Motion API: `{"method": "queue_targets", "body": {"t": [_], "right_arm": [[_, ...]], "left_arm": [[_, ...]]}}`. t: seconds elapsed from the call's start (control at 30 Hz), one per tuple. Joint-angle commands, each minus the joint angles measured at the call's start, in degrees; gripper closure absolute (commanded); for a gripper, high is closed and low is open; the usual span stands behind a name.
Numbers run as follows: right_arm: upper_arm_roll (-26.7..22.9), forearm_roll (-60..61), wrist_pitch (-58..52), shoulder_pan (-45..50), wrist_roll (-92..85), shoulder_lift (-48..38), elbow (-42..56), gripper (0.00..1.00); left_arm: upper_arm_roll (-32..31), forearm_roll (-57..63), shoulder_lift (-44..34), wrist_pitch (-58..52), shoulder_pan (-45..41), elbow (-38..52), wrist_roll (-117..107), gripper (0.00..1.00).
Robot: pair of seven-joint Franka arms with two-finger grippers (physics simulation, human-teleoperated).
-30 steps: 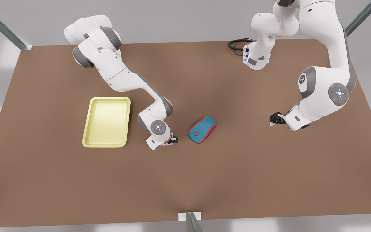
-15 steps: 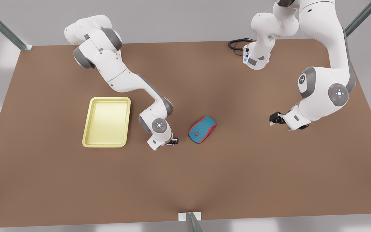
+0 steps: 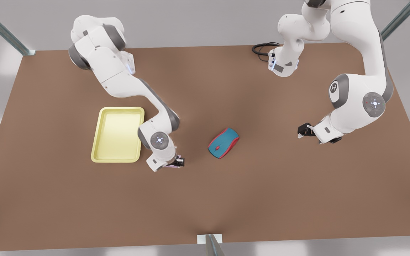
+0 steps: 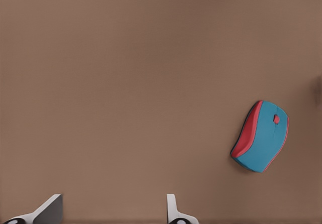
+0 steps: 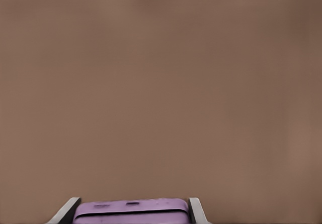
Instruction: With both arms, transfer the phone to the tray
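The right gripper, its fingers pinching the phone, hovers just beside the tray, while the left gripper waits with fingers spread, well apart.

A simulated robot test bench: bare brown table, grey backdrop, metal struts.

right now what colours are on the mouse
Teal with red trim and a red wheel; the mouse shows best in the left wrist view.
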Motion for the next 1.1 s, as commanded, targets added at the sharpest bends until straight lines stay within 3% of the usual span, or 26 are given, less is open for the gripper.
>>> {"method": "queue_targets", "body": {"t": [0.0, 0.27, 0.4, 0.5, 0.63, 0.8, 0.87, 0.93, 1.07], "right_arm": [[0.14, 0.21, -16.83, -3.52, -19.39, -4.40, -1.21, 0.24], [0.06, 3.11, -15.78, -14.42, -35.22, -22.94, -27.22, 0.24], [0.06, 4.78, -8.40, -17.23, -40.05, -27.69, -38.47, 0.23], [-0.12, 4.78, -7.87, -18.64, -42.51, -26.64, -38.04, 0.00], [-0.12, 4.78, -9.97, -22.69, -47.00, -26.55, -32.95, 0.00], [-0.65, 4.61, -27.02, -23.74, -37.77, -25.41, 1.68, 0.00], [-0.91, 4.78, -37.13, -24.27, -33.82, -33.13, 2.22, 0.00], [-2.49, 9.08, -38.72, -25.59, -34.43, -38.06, -1.21, 0.00], [-2.58, 9.09, -38.37, -25.50, -34.43, -37.54, -1.83, 0.00]], "left_arm": [[0.01, 0.04, -0.05, -0.01, 0.09, 0.03, 0.88, 0.00], [0.01, 0.04, 0.04, -0.01, 0.00, 0.03, 0.88, 0.00], [0.01, 0.04, 0.04, -0.10, 0.00, 0.03, 0.88, 0.00], [0.01, 0.04, -0.14, -0.36, 0.00, 0.12, 0.44, 0.00], [0.01, 0.04, -0.05, -0.10, 0.00, 0.73, -1.14, 0.00], [-0.25, 2.06, 3.12, -6.86, -0.17, 10.22, -3.69, 0.00], [-0.25, 2.77, 3.12, -7.74, -0.17, 10.75, -3.86, 0.00], [-0.25, 2.85, 3.20, -8.27, -0.26, 10.75, -3.95, 0.00], [-0.43, 4.08, 3.73, -8.36, -0.26, 10.75, -4.04, 0.00]]}}
